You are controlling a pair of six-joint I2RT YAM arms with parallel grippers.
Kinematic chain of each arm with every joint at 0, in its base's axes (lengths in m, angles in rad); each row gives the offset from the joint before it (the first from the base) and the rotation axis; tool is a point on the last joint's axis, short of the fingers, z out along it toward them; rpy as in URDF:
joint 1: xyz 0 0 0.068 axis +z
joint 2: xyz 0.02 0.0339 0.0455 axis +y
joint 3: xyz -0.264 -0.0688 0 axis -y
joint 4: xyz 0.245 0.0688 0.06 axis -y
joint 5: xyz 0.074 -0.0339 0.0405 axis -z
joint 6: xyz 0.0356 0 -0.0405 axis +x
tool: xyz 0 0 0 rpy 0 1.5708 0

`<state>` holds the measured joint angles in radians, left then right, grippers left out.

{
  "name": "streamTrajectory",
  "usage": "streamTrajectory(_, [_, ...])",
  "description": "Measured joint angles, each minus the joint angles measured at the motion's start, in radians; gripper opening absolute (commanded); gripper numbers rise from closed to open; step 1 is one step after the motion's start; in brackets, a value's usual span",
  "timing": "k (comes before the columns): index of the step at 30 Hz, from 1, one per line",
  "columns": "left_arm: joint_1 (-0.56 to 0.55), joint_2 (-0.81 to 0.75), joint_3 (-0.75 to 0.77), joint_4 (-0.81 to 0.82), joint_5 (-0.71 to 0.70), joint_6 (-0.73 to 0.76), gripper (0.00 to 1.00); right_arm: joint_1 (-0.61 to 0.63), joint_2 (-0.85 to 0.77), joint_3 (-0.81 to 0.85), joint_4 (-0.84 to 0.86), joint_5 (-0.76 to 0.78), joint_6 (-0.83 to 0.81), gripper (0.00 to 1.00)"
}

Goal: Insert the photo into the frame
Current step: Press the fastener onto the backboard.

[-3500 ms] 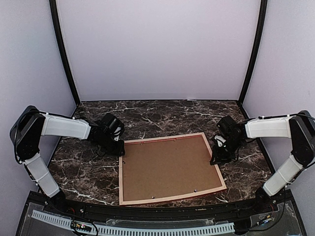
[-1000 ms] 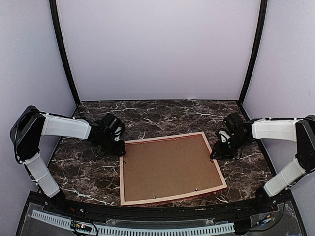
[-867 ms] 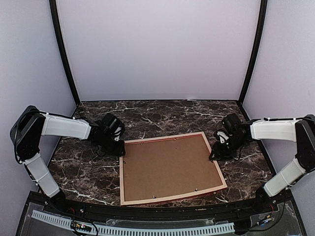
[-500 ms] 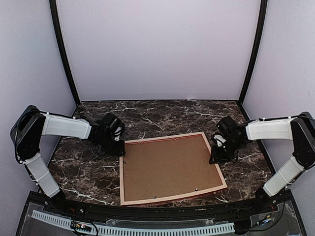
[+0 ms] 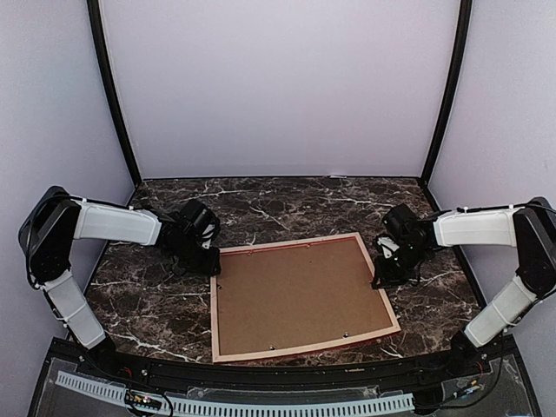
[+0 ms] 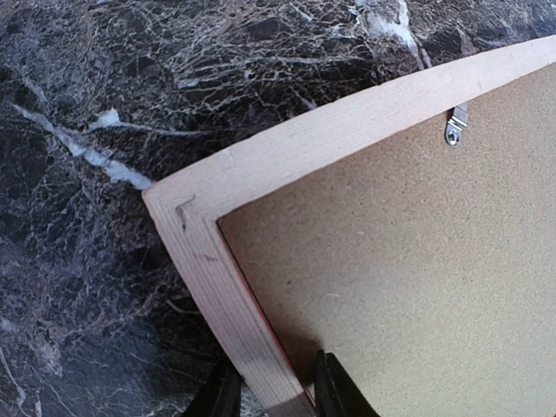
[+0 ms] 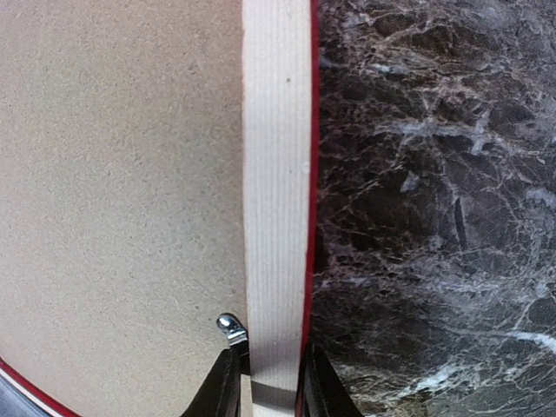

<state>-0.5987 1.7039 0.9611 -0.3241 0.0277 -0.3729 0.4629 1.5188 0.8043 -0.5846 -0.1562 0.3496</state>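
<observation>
The frame [image 5: 295, 244] lies face down on the marble table, pale wood back up, with a red edge showing along its side. The brown backing board [image 5: 295, 295] fills it. The photo is hidden. My left gripper [image 5: 214, 268] is part open around the frame's left rail near the far left corner; in the left wrist view the fingers [image 6: 274, 395] straddle the rail [image 6: 347, 130]. My right gripper [image 5: 380, 280] is shut on the right rail; in the right wrist view the fingers [image 7: 265, 387] straddle the rail [image 7: 276, 174] beside a metal tab [image 7: 230, 327].
The dark marble table [image 5: 287, 204] reaches to the white back wall and black corner posts. Small metal tabs [image 6: 454, 124] sit along the backing board's edges [image 6: 408, 261]. The table's front edge runs just below the frame's near rail [image 5: 304, 350].
One second ago my right gripper was already at the frame's right rail; it has hardly moved. The left arm and the frame have hardly moved.
</observation>
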Motion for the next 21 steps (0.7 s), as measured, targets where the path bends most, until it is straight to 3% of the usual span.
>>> streamTrajectory(6, [0.000, 0.000, 0.000, 0.000, -0.007, 0.000, 0.30, -0.009, 0.000, -0.001, 0.015, 0.000, 0.000, 0.14])
streamTrajectory(15, [0.000, 0.000, 0.000, 0.001, -0.040, 0.003, 0.40, -0.044, 0.059, 0.042, 0.088, -0.011, 0.025, 0.53])
streamTrajectory(17, [0.000, 0.000, 0.000, 0.000, -0.045, 0.002, 0.45, -0.045, 0.057, 0.047, 0.104, -0.008, 0.036, 0.59])
streamTrajectory(21, [0.002, -0.003, 0.000, -0.003, -0.063, -0.007, 0.66, -0.045, 0.011, 0.032, 0.109, -0.003, 0.064, 0.63])
